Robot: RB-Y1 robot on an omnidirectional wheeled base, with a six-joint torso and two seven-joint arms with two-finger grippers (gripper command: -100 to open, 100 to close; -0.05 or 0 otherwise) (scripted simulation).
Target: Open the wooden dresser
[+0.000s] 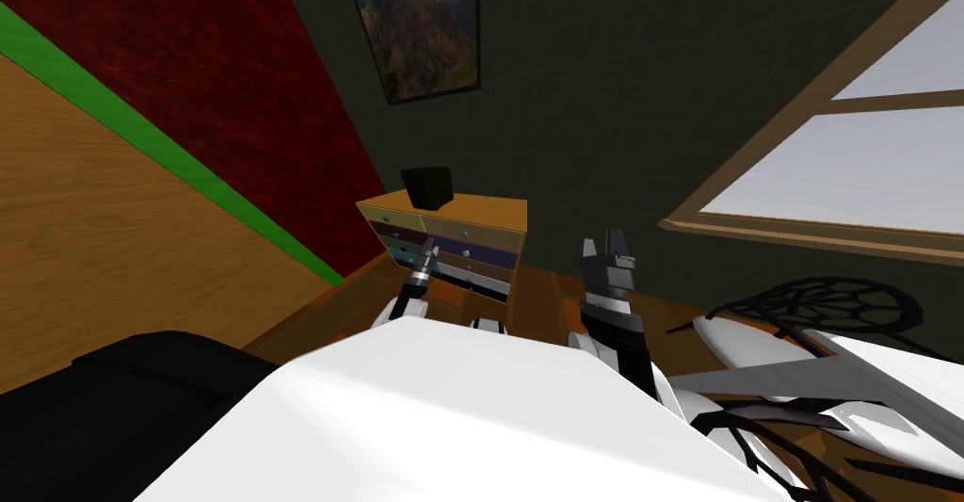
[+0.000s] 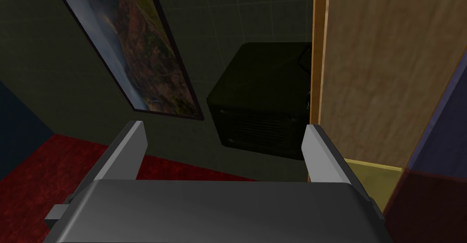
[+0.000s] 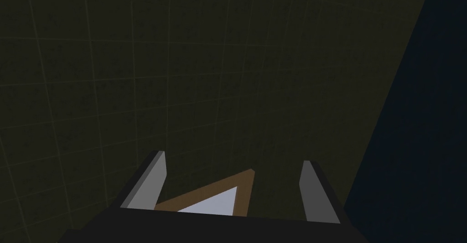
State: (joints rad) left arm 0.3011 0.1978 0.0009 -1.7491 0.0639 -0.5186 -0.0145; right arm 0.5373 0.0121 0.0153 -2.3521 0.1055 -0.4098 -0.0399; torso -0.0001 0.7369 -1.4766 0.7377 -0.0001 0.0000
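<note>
The wooden dresser (image 1: 490, 212) stands against the dark wall, its several drawers fronted in different colours. A black box (image 1: 428, 186) sits on its top. My left gripper (image 1: 428, 259) is close in front of the drawer fronts, near their left end. In the left wrist view this gripper (image 2: 225, 130) is open and holds nothing. Beyond its fingers lie the dresser's wooden top (image 2: 365, 71), the black box (image 2: 264, 103) and the edge of a yellowish drawer front (image 2: 371, 171). My right gripper (image 1: 604, 247) is raised to the right of the dresser, open (image 3: 232, 162) and empty.
A framed landscape picture (image 1: 414, 25) hangs above the dresser. A window (image 1: 847, 176) is in the dark wall, to the right of the dresser. A black wire-mesh and white object (image 1: 819, 313) lies at my right. A black bulky shape (image 1: 141, 393) is at my lower left.
</note>
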